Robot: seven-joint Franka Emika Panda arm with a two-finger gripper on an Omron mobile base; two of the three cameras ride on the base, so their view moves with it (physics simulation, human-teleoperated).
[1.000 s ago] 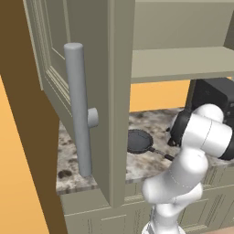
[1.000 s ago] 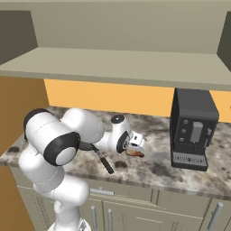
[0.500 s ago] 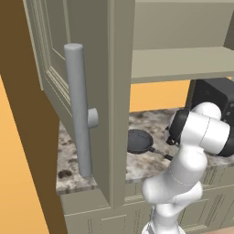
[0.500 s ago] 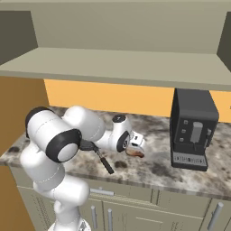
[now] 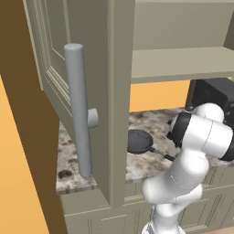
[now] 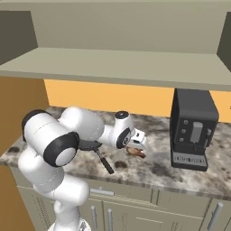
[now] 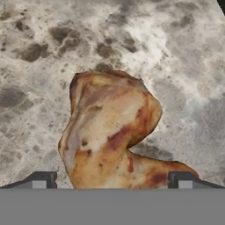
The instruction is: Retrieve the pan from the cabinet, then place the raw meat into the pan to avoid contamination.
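So the small round dark frying pan [image 5: 139, 140] with the thin straight handle is already sitting out on the speckled grey-brown stone countertop [image 6: 149, 168], not in the beige-grey wall cabinet [image 5: 183, 64] anymore. That cabinet's panelled door [image 5: 68, 82] is hanging wide open, with its long grey cylindrical bar handle [image 5: 78, 109] sticking out toward the camera.

The two-finger gripper [image 7: 112, 181] is hovering right over the lumpy brownish-orange raw meat [image 7: 115, 132] with pale patches, which is lying on the bare counter, apart from the pan. The dark fingertips [image 7: 40, 180] are standing wide apart, one on each side of the meat's near end, and nothing is being held between them.

From the right base camera the meat [image 6: 136, 152] is peeking out just beyond the white hand, between the pan and the big black box-shaped coffee machine [image 6: 193, 130].
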